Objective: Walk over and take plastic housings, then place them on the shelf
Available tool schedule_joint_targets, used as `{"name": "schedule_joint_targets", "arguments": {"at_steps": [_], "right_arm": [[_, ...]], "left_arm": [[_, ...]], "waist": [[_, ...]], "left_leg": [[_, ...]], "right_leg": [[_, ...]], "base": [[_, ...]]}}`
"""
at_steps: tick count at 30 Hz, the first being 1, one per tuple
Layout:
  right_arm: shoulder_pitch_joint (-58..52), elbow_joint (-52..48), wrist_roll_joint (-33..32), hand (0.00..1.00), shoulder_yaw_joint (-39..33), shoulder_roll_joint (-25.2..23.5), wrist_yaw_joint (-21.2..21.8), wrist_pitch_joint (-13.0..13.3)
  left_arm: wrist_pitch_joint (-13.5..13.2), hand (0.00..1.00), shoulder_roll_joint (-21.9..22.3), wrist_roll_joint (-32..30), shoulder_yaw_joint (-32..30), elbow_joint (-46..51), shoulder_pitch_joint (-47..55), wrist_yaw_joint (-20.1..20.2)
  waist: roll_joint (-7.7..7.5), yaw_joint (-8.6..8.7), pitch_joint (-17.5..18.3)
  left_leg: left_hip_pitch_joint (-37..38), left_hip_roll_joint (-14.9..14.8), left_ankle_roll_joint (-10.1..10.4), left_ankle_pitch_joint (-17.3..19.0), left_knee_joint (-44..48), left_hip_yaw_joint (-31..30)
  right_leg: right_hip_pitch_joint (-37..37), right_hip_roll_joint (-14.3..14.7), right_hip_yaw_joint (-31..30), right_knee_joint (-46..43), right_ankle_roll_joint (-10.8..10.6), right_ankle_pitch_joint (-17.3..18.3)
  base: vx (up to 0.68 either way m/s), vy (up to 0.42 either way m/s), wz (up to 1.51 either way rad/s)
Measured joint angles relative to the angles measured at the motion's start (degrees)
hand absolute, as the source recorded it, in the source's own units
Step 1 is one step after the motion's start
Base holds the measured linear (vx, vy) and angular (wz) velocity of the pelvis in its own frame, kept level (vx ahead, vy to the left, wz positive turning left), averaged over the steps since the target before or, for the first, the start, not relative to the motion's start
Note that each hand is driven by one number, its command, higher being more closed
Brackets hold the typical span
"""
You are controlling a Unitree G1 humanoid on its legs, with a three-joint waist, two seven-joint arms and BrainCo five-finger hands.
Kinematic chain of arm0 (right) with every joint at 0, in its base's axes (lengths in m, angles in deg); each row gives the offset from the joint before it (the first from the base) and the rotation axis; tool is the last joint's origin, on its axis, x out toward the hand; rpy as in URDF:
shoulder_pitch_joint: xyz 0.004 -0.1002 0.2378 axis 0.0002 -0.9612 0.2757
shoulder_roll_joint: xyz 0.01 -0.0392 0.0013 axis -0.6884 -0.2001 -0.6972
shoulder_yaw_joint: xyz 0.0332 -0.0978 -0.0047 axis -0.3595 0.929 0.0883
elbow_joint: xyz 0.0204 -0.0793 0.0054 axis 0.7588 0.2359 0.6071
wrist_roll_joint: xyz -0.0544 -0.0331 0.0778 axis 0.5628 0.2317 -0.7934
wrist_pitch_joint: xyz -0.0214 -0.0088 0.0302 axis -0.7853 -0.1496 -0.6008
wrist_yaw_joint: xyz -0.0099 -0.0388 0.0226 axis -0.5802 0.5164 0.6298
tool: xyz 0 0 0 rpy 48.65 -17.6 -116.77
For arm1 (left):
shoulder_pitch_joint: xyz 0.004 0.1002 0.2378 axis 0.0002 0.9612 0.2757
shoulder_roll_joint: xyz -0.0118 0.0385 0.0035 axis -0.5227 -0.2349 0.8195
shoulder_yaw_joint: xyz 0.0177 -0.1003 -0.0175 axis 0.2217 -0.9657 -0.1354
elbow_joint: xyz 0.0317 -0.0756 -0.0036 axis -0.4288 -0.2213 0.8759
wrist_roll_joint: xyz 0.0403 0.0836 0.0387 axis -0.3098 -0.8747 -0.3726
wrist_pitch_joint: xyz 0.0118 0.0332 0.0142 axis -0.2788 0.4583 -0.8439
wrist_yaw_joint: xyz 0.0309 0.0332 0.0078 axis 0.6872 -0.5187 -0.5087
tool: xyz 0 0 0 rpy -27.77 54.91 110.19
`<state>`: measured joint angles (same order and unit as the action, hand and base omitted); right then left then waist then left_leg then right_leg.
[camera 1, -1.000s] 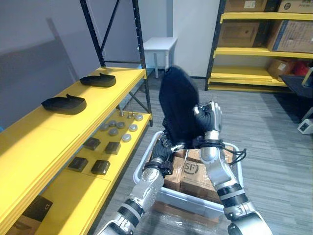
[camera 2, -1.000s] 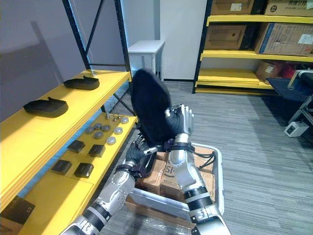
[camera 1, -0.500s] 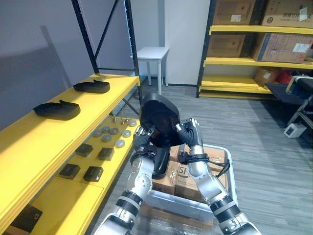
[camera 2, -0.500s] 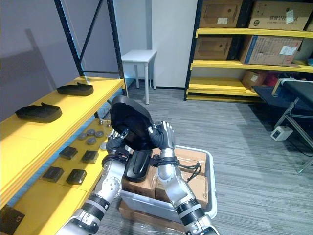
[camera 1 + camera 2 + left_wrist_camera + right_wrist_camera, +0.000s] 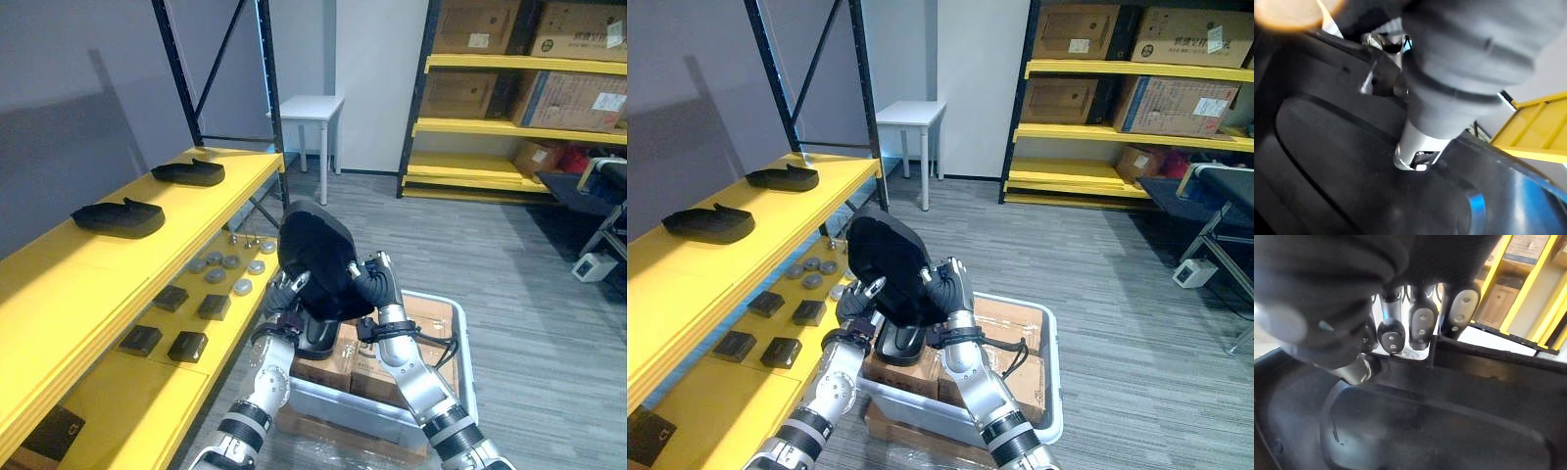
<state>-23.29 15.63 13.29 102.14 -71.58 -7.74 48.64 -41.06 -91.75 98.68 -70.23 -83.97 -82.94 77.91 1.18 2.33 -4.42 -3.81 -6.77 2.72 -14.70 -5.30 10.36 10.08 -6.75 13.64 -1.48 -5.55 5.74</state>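
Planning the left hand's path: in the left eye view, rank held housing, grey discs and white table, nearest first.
1. Held housing, in the left hand.
2. Grey discs, lower shelf, to its left.
3. White table, far ahead.

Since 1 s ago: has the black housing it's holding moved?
Yes. The plastic housing, gripped by the left robot hand and right robot hand, has come down: it stood mostly above the white bin's far rim, now it overlaps it.

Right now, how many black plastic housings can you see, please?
4: nearer housing and farther housing on the yellow shelf; held housing between left hand and right hand over the bin; another in the bin, on the boxes. More may hide beneath.
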Motion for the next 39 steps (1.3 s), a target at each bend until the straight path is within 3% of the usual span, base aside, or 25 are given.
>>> {"name": "schedule_joint_targets", "arguments": {"at_steps": [5, 9, 11, 13, 15, 18, 19, 20, 22, 23, 25, 26, 27, 28, 30, 32, 33, 34, 35, 37, 38, 39], "right_arm": [[-1.61, 0.03, -2.91, 1.00, -0.32, 0.54, 1.86, 0.34], [-4.07, 0.27, -5.69, 1.00, -0.33, 0.61, 4.02, 1.35], [-4.66, 0.20, -6.18, 1.00, -0.57, 0.67, 4.72, 1.45], [-4.33, -0.08, -6.83, 1.00, -1.06, 1.48, 5.16, 2.20], [-3.50, -0.05, -6.85, 1.00, -0.43, 0.92, 6.18, 2.22], [-0.86, 0.08, -6.61, 1.00, 1.73, -1.73, 7.67, 2.17], [-0.64, -0.03, -6.54, 1.00, 1.90, -3.58, 8.46, 2.18], [-0.66, -0.05, -6.55, 1.00, 1.90, -4.13, 8.69, 2.18], [-0.66, -0.05, -6.72, 1.00, 1.80, -4.85, 9.63, 2.18], [-0.68, -0.06, -6.80, 1.00, 1.67, -4.81, 9.81, 2.17], [-0.66, -0.25, -6.91, 1.00, 1.33, -4.87, 10.13, 2.18], [-0.67, -0.62, -6.92, 1.00, 1.26, -4.98, 10.21, 2.20], [-0.71, -0.68, -6.93, 1.00, 1.25, -5.11, 10.21, 2.20], [-1.01, -0.96, -6.96, 1.00, 1.24, -5.21, 10.23, 2.20], [-1.94, -3.19, -7.11, 1.00, 1.23, -5.27, 10.27, 2.27], [-3.35, -5.59, -7.20, 1.00, 0.29, -5.70, 10.43, 2.86], [-5.19, -7.16, -7.21, 1.00, -1.18, -5.94, 10.86, 3.00], [-7.77, -8.64, -7.21, 0.00, -2.80, -5.79, 11.10, 3.47], [-9.01, -9.07, -7.21, 0.00, -3.38, -5.74, 11.25, 3.48], [-10.55, -9.27, -7.42, 0.00, -4.24, -5.68, 11.77, 3.47], [-10.52, -9.32, -7.42, 0.00, -4.32, -5.63, 11.91, 3.47], [-10.52, -9.34, -7.43, 0.00, -4.59, -5.44, 12.00, 3.48]], "left_arm": [[0.45, 1.00, -1.50, -1.17, 1.59, 0.14, 1.54, 1.30], [0.72, 1.00, -1.12, -5.07, 0.84, 2.42, 5.81, 2.37], [0.84, 1.00, -0.09, -6.76, 0.20, 3.41, 7.39, 2.37], [1.19, 1.00, 1.80, -9.33, -1.39, 5.25, 8.22, 2.31], [1.19, 1.00, 1.89, -10.53, -3.16, 8.40, 10.78, 2.12], [1.05, 1.00, 1.65, -12.95, -7.12, 16.98, 16.15, 1.04], [1.08, 1.00, 1.55, -15.77, -8.85, 20.90, 18.57, 0.58], [1.09, 1.00, 1.73, -16.84, -9.40, 22.09, 19.40, 0.53], [1.24, 1.00, 1.73, -20.04, -10.27, 24.09, 20.77, 0.42], [1.42, 1.00, 1.48, -21.17, -10.28, 24.27, 20.85, 0.36], [1.87, 1.00, 0.55, -24.03, -10.02, 26.08, 21.40, -0.27], [1.85, 1.00, -0.16, -25.88, -10.00, 27.27, 21.45, -0.81], [1.83, 1.00, -0.50, -26.46, -10.00, 27.76, 21.45, -1.02], [1.82, 1.00, -1.13, -27.09, -9.81, 28.28, 21.47, -1.37], [1.81, 1.00, -1.52, -28.15, -9.59, 29.91, 21.79, -1.74], [1.79, 1.00, -1.87, -28.99, -9.28, 32.18, 21.83, -1.83], [1.75, 1.00, -2.21, -30.22, -8.06, 32.51, 21.28, -1.85], [1.79, 1.00, -2.57, -30.90, -6.63, 32.44, 20.81, -1.86], [1.80, 1.00, -2.62, -31.43, -5.81, 32.38, 20.78, -1.87], [2.03, 1.00, -2.95, -32.03, -5.24, 32.04, 20.78, -1.97], [2.04, 1.00, -3.04, -32.01, -5.34, 32.00, 20.77, -1.97], [2.19, 1.00, -2.82, -32.02, -5.38, 31.97, 20.69, -2.03]], "waist": [[-0.11, -0.26, 0.10], [-0.11, -1.09, 0.24], [-0.38, -1.25, 0.16], [-0.82, -1.96, -0.01], [-0.59, -3.22, 0.08], [-0.68, -5.83, 0.05], [-0.90, -6.26, 0.09], [-0.89, -6.22, 0.10], [-1.07, -6.20, -0.02], [-1.29, -6.11, -0.15], [-1.79, -5.77, -0.42], [-1.73, -5.17, -0.49], [-1.74, -4.73, -0.54], [-1.60, -3.97, -0.70], [-1.64, -3.31, -0.73], [-1.64, -3.17, -0.78], [-1.70, -3.08, -0.77], [-1.91, -2.52, -0.84], [-2.08, -2.48, -0.91], [-3.56, -2.68, -1.30], [-3.73, -2.66, -1.15], [-2.99, -2.95, -0.84]], "left_leg": [[-1.24, 0.02, 0.11, -0.48, 0.03, -1.87], [-5.50, 1.09, -0.40, -2.49, 0.26, -6.72], [-7.81, 1.53, -2.80, 1.22, 0.45, -1.29], [-10.97, 0.74, -3.71, 7.25, 5.14, 16.04], [-10.92, -0.19, -3.77, 7.31, 6.65, 25.41], [-10.98, 2.70, -7.34, 4.79, 6.37, 26.31], [-10.69, 5.40, -9.33, 4.61, 6.28, 24.74], [-10.54, 6.43, -9.91, 5.06, 6.32, 23.87], [-9.00, 9.27, -11.89, 6.63, 6.45, 20.91], [-7.75, 10.32, -12.52, 7.47, 6.53, 19.51], [-4.23, 12.01, -13.04, 9.75, 6.58, 15.63], [-2.90, 12.26, -12.66, 10.51, 6.76, 13.14], [-2.17, 12.27, -12.31, 10.80, 6.71, 11.87], [-0.29, 12.25, -11.50, 11.29, 6.41, 9.38], [1.85, 12.64, -10.74, 11.75, 6.03, 6.27], [2.60, 13.07, -10.32, 12.00, 5.89, 3.06], [2.83, 13.49, -10.24, 12.06, 5.74, 0.21], [3.38, 14.34, -10.26, 12.05, 5.55, -2.97], [3.85, 14.84, -10.30, 12.03, 5.36, -4.33], [5.80, 16.94, -10.05, 12.18, 4.74, -7.56], [5.69, 17.16, -9.74, 12.37, 4.85, -8.04], [5.10, 16.21, -8.95, 12.88, 5.15, -8.64]], "right_leg": [[-0.10, 0.45, 1.62, -0.02, 0.19, 0.12], [-1.06, 1.12, 8.50, -1.89, 0.33, 1.11], [-0.23, 0.40, 14.45, -2.28, -0.08, 1.70], [1.71, -2.56, 23.80, -2.19, -2.04, 2.92], [3.19, -3.73, 28.24, -3.14, -3.67, 4.20], [5.24, -5.72, 30.86, -3.23, -4.59, 4.76], [6.97, -7.27, 33.65, -3.95, -4.66, 4.65], [7.29, -8.24, 34.60, -5.32, -4.69, 4.63], [7.37, -13.04, 35.82, -15.80, -4.10, 4.26], [7.03, -15.66, 35.57, -22.26, -2.38, 3.10], [3.39, -22.98, 32.50, -40.74, 7.54, -3.67], [-1.69, -23.73, 25.98, -49.77, 7.87, -2.47], [-4.56, -22.64, 21.76, -52.40, 6.16, -1.21], [-8.97, -19.69, 14.81, -53.93, 2.94, 1.72], [-13.47, -16.77, 9.91, -49.78, -0.90, 4.67], [-17.68, -13.11, 5.10, -39.26, -1.84, 6.01], [-19.00, -9.13, -1.55, -30.01, -2.38, 6.07], [-19.12, -6.37, -8.37, -23.53, -2.46, 6.01], [-19.00, -5.67, -10.62, -21.46, -2.58, 5.59], [-17.93, -5.96, -10.91, -15.72, -1.18, -0.45], [-17.78, -5.57, -11.32, -14.54, -1.58, -2.11], [-16.63, -4.71, -10.59, -11.77, -1.41, -3.07]], "base": [[0.00, -0.007, 0.18], [0.01, -0.015, 0.77], [0.03, 0.028, 1.57], [0.13, 0.081, 2.17], [0.23, 0.086, 1.60], [0.25, 0.067, 0.87], [0.24, 0.031, 0.81], [0.28, 0.045, 0.90], [0.25, 0.093, 0.87], [0.27, 0.145, 1.00], [0.29, 0.175, 0.89], [0.26, 0.117, 0.78], [0.27, 0.038, 1.02], [0.22, -0.012, 0.87], [0.27, -0.056, 1.00], [0.21, -0.103, 0.95], [0.18, -0.145, 1.31], [0.13, -0.131, 1.39], [0.12, -0.138, 1.34], [0.14, -0.147, 0.83], [0.15, -0.145, 0.42], [0.13, -0.127, 0.12]]}}
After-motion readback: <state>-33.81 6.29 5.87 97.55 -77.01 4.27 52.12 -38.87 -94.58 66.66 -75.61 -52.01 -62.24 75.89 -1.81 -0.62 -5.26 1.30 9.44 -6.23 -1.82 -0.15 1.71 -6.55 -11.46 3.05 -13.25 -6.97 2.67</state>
